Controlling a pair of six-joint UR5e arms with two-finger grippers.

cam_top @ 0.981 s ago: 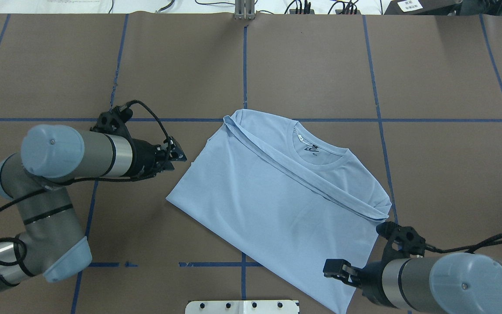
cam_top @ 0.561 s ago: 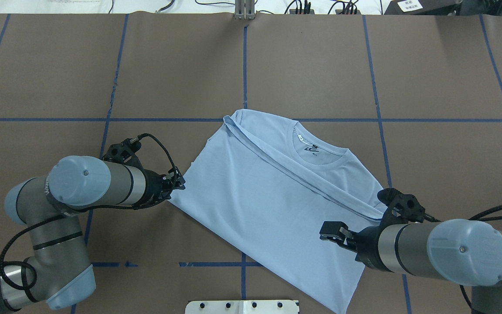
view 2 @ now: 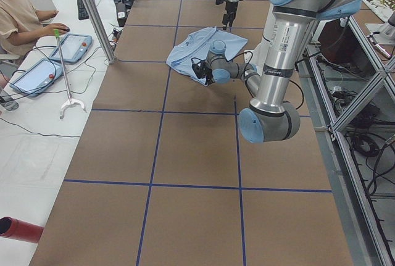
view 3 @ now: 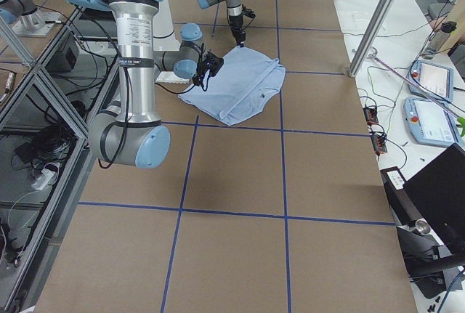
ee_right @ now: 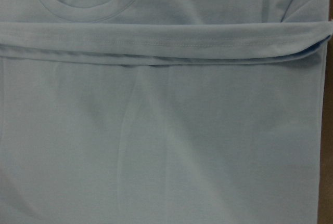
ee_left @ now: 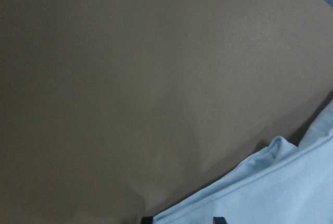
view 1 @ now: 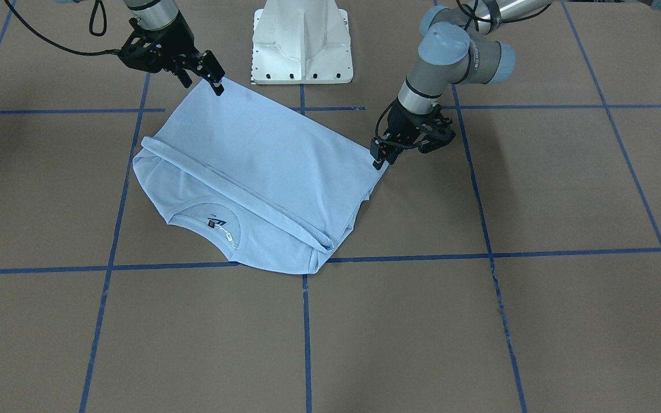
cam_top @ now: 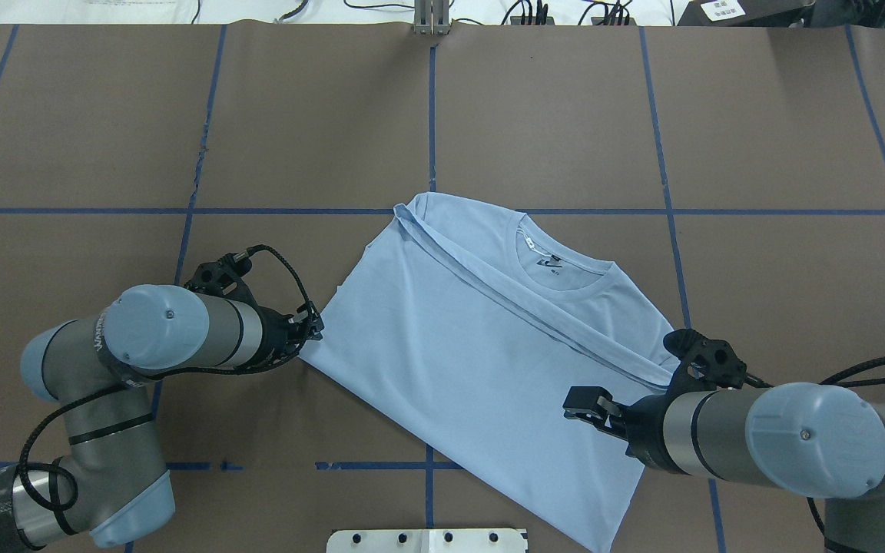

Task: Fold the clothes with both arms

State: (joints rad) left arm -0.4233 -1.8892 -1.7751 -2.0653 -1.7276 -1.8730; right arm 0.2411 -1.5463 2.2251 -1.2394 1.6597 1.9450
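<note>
The light blue T-shirt [cam_top: 473,369] lies folded in half on the brown table, collar [cam_top: 559,270] and dark neck label facing up; its chest print is hidden. My left gripper [cam_top: 313,326] is low at the shirt's left fold corner. In the left wrist view [ee_left: 183,220] its two tips stand apart with the cloth edge [ee_left: 270,193] between them. My right gripper [cam_top: 585,401] hangs open above the shirt's near right part; in the front view [view 1: 214,74] it is over the corner by the base. The right wrist view shows only the shirt [ee_right: 166,146].
The white pedestal base [view 1: 302,40] stands at the table's near edge behind the shirt. Blue tape lines [cam_top: 432,107] divide the brown table. An operator [view 2: 18,13] sits with tablets beyond the table's far side.
My left gripper has come down and toward me to the shirt's left corner. My right gripper has moved forward over the shirt. Both have hardly moved in the last half second.
</note>
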